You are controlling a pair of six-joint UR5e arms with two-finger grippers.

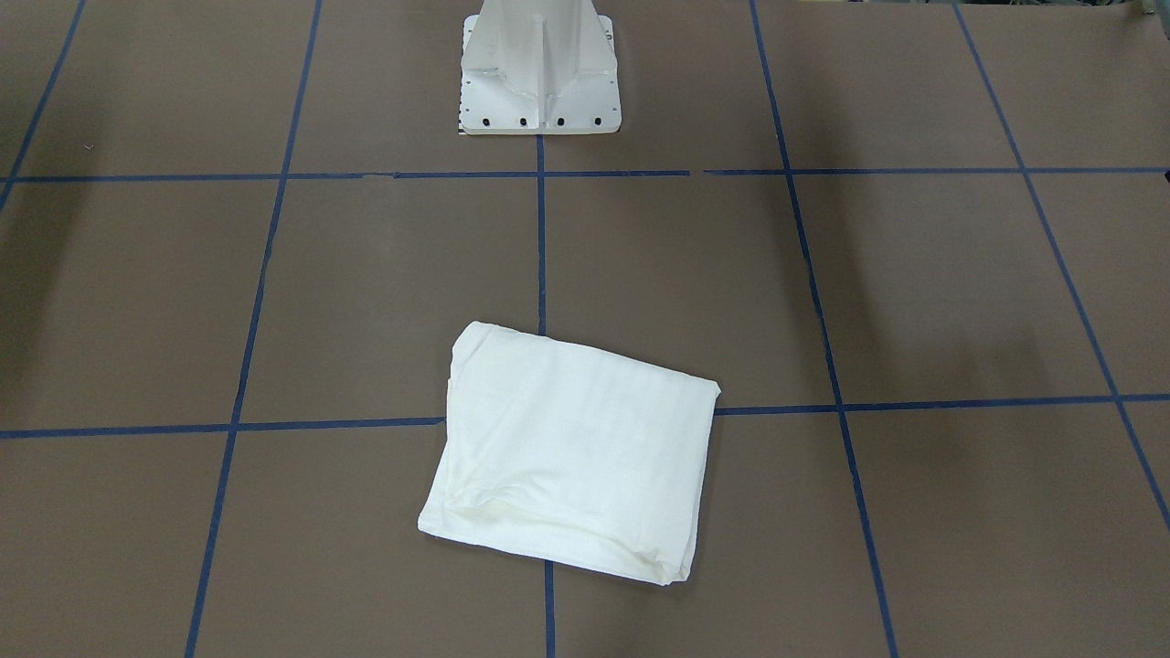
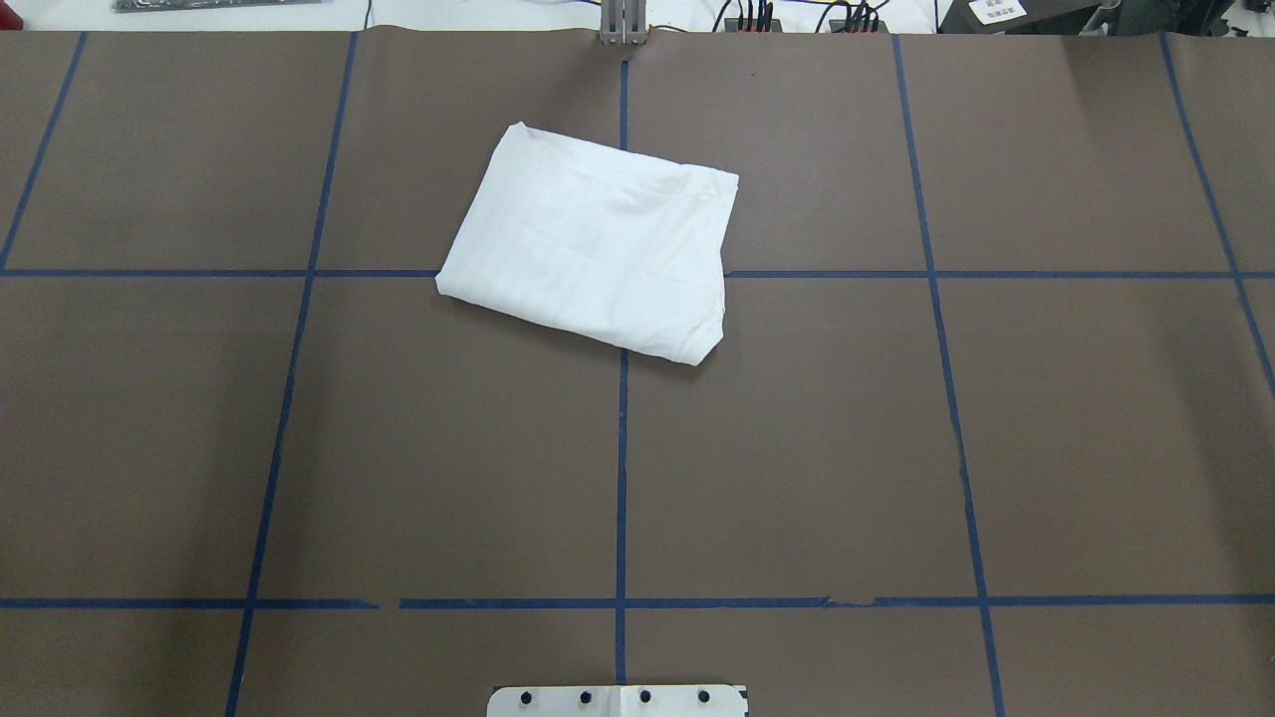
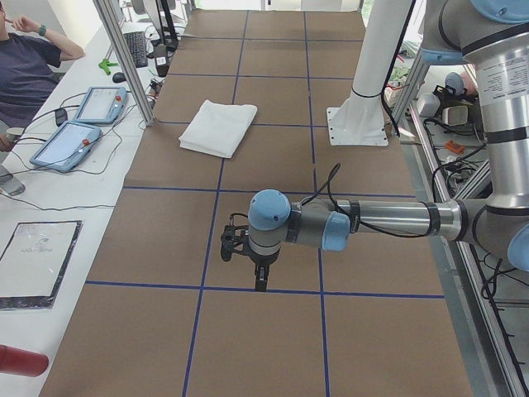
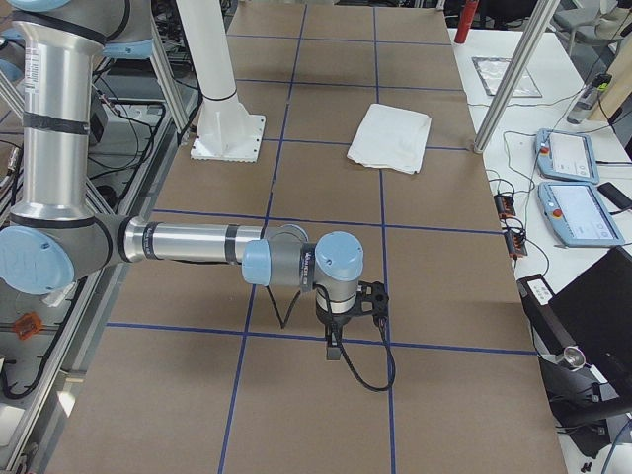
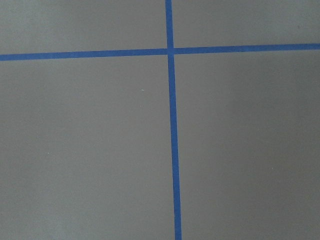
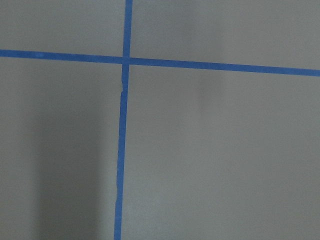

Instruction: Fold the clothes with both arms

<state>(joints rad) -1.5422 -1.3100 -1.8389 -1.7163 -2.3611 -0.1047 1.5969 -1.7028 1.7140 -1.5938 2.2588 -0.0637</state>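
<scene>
Shirt of white cotton (image 2: 593, 249), folded rectangular, lies upper centre on the brown taped table (image 2: 797, 448), well apart from the black left gripper (image 3: 261, 284) and right gripper (image 4: 333, 353); whether each is apart or together cannot be told.

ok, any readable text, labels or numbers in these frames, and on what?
Nothing legible.
Folded T-shirt: plain white side up, no print showing.
White label, overhead view's top right: too small.
Printing on the left arm: blurred.
Tablet screens: too small.
</scene>
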